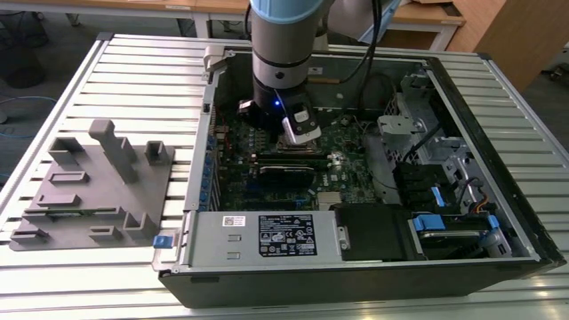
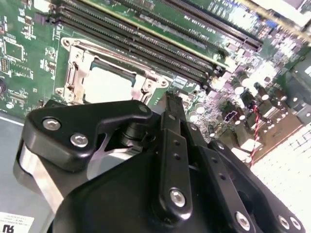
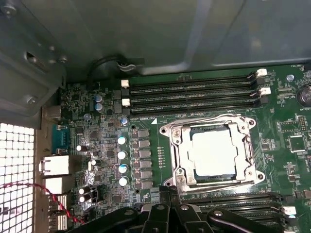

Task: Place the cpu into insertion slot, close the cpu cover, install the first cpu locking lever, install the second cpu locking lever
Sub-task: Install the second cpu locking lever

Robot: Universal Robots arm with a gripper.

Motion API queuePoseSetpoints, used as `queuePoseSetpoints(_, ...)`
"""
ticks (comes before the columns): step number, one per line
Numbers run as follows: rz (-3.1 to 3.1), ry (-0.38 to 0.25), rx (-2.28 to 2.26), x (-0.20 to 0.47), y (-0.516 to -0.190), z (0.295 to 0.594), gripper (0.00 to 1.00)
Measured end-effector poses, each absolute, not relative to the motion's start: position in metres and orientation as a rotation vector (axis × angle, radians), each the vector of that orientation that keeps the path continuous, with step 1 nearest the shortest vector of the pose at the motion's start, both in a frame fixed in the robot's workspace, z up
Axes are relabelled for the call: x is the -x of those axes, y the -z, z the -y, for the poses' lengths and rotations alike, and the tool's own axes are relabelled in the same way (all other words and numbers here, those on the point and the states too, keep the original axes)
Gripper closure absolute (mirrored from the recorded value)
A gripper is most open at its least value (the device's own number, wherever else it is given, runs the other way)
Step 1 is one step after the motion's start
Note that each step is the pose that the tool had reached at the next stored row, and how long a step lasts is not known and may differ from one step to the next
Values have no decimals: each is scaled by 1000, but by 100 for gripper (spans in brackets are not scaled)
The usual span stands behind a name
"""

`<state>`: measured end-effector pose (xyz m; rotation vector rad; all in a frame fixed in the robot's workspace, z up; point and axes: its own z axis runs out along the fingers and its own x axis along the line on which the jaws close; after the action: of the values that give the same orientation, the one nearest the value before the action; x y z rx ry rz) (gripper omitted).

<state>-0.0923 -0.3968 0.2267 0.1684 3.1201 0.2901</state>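
Observation:
The cpu [image 3: 214, 153] shows its pale silver top inside the insertion slot [image 3: 252, 172] on the green board. The cpu cover [image 3: 177, 141], a silver frame, lies flat around it, and the chip shows through its window. Both wrist views show this; in the second wrist view the cpu [image 2: 107, 83] sits just beyond the black fingertips. My gripper [image 3: 168, 193] hovers close beside the socket's edge, fingers together and holding nothing. In the exterior view the gripper [image 1: 300, 137] hangs low inside the computer case, over the socket area. Thin metal rods run along the socket's sides; I cannot tell whether they are latched.
Long black memory slots [image 3: 194, 92] flank the socket on two sides. The case's grey wall [image 3: 146, 29] rises behind the board. A power supply [image 1: 266, 237] and drive bays [image 1: 454, 193] fill the case's near and right parts. A grey fixture [image 1: 98, 187] sits outside on the slatted table.

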Motion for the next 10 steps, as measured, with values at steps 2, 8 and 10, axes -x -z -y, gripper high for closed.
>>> queuePoseSetpoints(2,-3120,-277,-170,92,-227,393,89)
queuePoseSetpoints(8,-3121,-233,-176,82,-227,380,89)
queuePoseSetpoints(10,-3121,-225,-177,78,-226,377,89)
